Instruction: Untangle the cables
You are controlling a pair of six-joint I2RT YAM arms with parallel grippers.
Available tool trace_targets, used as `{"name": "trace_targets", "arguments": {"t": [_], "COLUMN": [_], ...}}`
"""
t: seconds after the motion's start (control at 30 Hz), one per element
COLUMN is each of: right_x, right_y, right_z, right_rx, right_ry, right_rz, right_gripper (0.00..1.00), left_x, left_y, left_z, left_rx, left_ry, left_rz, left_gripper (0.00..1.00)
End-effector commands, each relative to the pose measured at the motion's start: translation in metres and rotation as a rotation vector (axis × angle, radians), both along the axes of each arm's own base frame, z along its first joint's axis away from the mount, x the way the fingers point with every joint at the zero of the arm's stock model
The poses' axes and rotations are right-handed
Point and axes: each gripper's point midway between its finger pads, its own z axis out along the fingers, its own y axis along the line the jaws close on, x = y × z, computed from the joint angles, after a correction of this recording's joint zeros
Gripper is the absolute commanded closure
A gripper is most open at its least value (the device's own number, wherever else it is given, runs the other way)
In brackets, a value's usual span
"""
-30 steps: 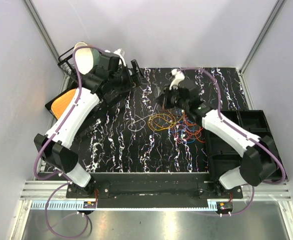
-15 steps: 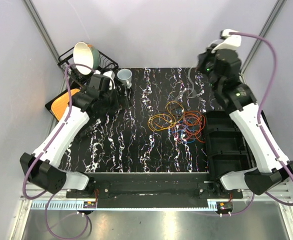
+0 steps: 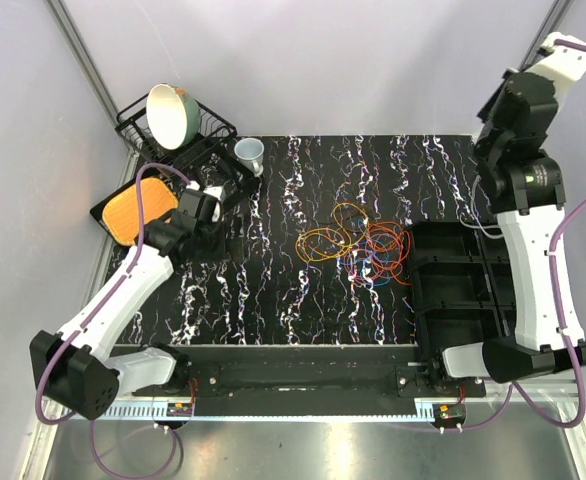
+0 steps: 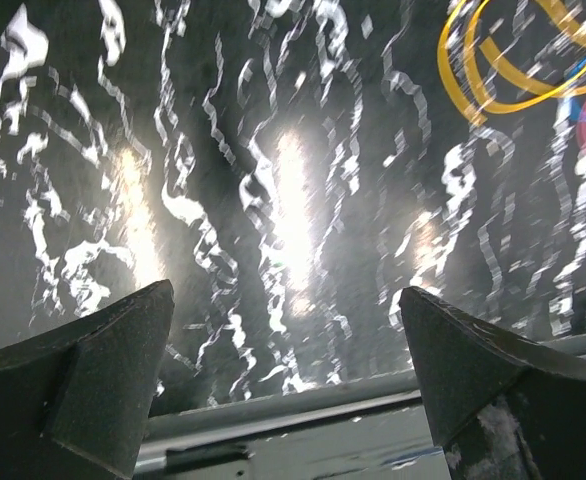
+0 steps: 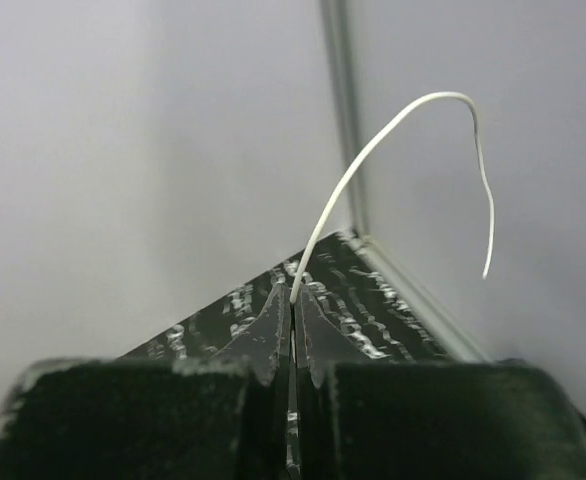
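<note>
Your cables (image 3: 358, 248) lie in one loose heap on the black, white-veined worktop (image 3: 273, 290), a little right of its middle and just beside the black trays (image 3: 463, 300) at the right edge: orange loops on the left of the heap, red ones on the right, blue strands along the near side, all overlapping. Your left fingers (image 4: 93, 370) are spread wide and grip nothing; they hang low over bare worktop on the left side, well apart from the heap, and from that wrist view you catch only the edge of the orange loops (image 4: 493, 80) and a bit of the blue and red strands at the upper right. Your right arm (image 3: 533, 260) is raised high at the far right corner, near the wall. Its right fingers (image 5: 263, 340) are pressed together on a thin pale wire (image 5: 393, 130), which rises from the tips, arcs over and hangs free in the air. A dish rack (image 3: 208, 135) with a bowl (image 3: 171, 115) stands at the far left corner, and a small cup (image 3: 250, 153) sits just beside it.
</note>
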Motion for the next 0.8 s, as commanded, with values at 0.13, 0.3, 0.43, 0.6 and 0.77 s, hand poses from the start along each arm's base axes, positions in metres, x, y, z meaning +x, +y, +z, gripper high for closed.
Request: {"name": "trace_targets", "arguments": {"t": [0.13, 0.3, 0.43, 0.6, 0.77], "right_x": [-0.024, -0.020, -0.016, -0.016, -0.014], "right_y": [-0.047, -0.027, -0.014, -0.008, -0.004], "right_z": [0.052, 0.051, 0.038, 0.012, 0.003], "right_rx": [-0.063, -0.021, 0.011, 0.046, 0.056], "right_ry": [-0.071, -0.076, -0.035, 0.018, 0.039], "right_rz": [-0.174, -0.045, 0.028, 0.059, 0.078], "right_gripper": [1.00, 1.00, 1.00, 1.00, 1.00], "left_x": [-0.011, -0.013, -0.016, -0.016, -0.017], "left_y": [0.023, 0.030, 0.030, 0.030, 0.029], "left_z": [-0.009, -0.007, -0.002, 0.001, 0.002], "left_rx": [0.074, 0.090, 0.098, 0.118, 0.121], "left_ry": [-0.065, -0.094, -0.121, -0.145, -0.150], "left_rz": [0.014, 0.043, 0.047, 0.051, 0.048], "left_gripper": [0.01, 0.01, 0.01, 0.01, 0.01]}}
